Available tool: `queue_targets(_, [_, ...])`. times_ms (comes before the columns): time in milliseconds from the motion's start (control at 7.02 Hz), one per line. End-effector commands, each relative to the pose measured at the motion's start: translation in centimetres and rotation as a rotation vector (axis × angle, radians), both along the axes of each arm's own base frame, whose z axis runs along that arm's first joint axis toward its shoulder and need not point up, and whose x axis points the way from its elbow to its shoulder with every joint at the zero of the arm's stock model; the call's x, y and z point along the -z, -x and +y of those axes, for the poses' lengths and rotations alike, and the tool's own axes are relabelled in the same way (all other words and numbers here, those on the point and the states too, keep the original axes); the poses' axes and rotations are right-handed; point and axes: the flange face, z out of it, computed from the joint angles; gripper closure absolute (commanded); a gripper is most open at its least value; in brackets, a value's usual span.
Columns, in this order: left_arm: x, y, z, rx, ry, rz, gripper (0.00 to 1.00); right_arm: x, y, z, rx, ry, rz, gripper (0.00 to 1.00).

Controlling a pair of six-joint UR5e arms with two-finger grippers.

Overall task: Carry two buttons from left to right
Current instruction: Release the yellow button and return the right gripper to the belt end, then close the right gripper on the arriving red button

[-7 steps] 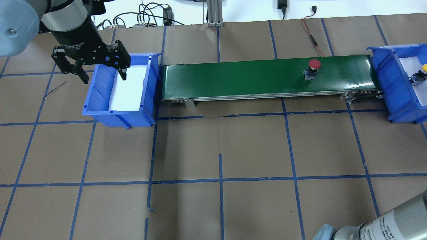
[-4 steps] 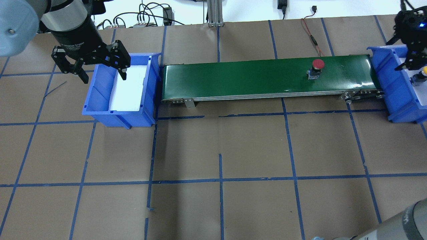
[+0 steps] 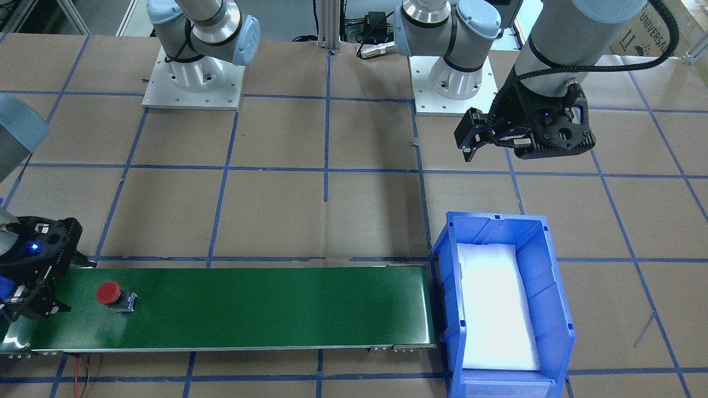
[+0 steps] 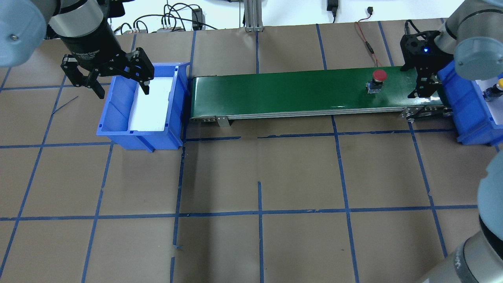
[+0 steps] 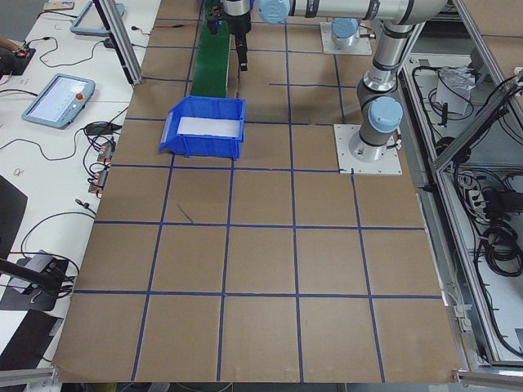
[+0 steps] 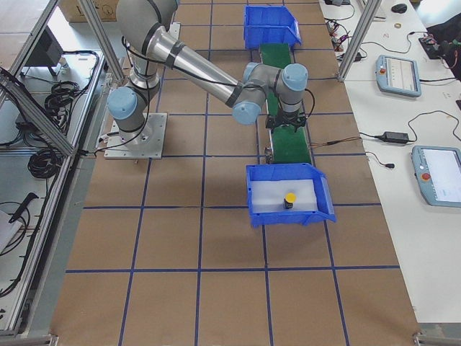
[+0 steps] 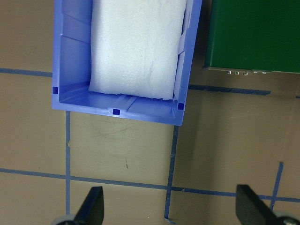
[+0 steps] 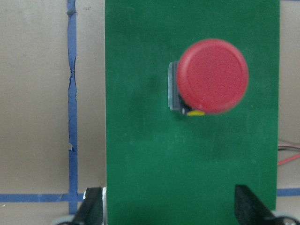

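Red button point(image 4: 378, 79), yellow button point(image 6: 289, 198) well apart. Brown surface point(image 4: 298, 173) carries green conveyor point(image 4: 275, 92) between left bin point(image 4: 118, 114) and right bin point(image 4: 459, 102). Left end effector point(image 4: 123, 91), fingers apart, raised near left bin. Right end effector point(image 4: 422, 87), fingers apart, over belt's right end beside red button. Yellow button in right bin.
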Motion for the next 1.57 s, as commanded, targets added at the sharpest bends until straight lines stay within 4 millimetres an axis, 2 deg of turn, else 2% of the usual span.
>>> queue_targets(0, [0.0, 0.0, 0.0, 0.001, 0.000, -0.001, 0.00, 0.8, -1.5, -0.6, -0.012, 0.003, -0.006, 0.00])
queue_targets(427, [0.0, -0.1, 0.0, 0.001, 0.000, -0.001, 0.00, 1.3, -1.3, -1.4, -0.011, 0.031, 0.000, 0.00])
queue_targets(712, [0.0, 0.0, 0.0, 0.000, 0.000, 0.000, 0.00, 2.6, -1.5, -1.8, 0.014, 0.024, -0.019, 0.00])
queue_targets(1139, [0.0, 0.0, 0.0, -0.001, 0.000, 0.000, 0.00, 2.6, -1.8, -1.9, 0.011, 0.028, -0.028, 0.03])
queue_targets(1281, [0.0, 0.0, 0.0, -0.003, 0.000, 0.000, 0.00, 2.6, -1.8, -1.9, 0.011, 0.028, -0.028, 0.13])
queue_targets(1424, [0.0, 0.0, 0.0, -0.003, 0.000, 0.000, 0.00, 2.4, -1.7, -2.2, 0.008, 0.053, -0.020, 0.30])
